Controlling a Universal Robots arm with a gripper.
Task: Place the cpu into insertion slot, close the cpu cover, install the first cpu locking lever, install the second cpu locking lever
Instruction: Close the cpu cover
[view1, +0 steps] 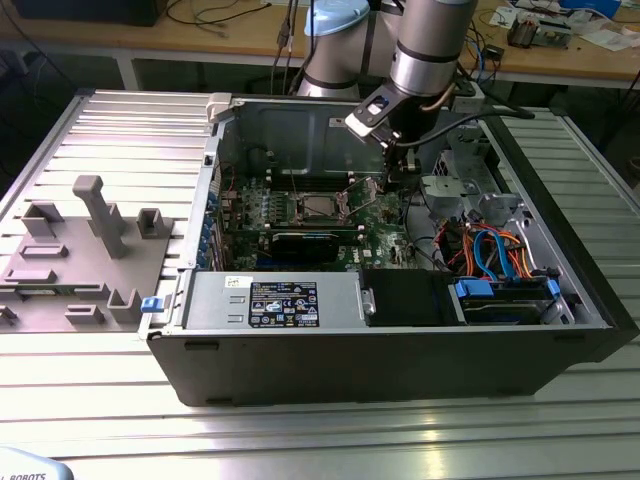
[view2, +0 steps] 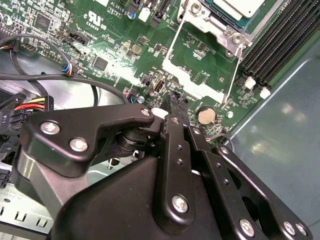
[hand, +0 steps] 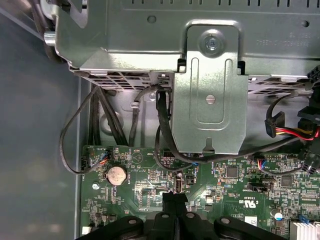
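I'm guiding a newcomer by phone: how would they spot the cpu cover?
Inside the open case, find the green board. Beside the socket holding the silver cpu, the cover is a thin silvery square frame swung open, board showing through its large cut-out; the neighbouring black memory slots are long and narrow.

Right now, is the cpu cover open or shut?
Open. In the second wrist view the cpu cover lies swung away from the cpu, green board showing through its cut-out; the cpu's silver top is uncovered.
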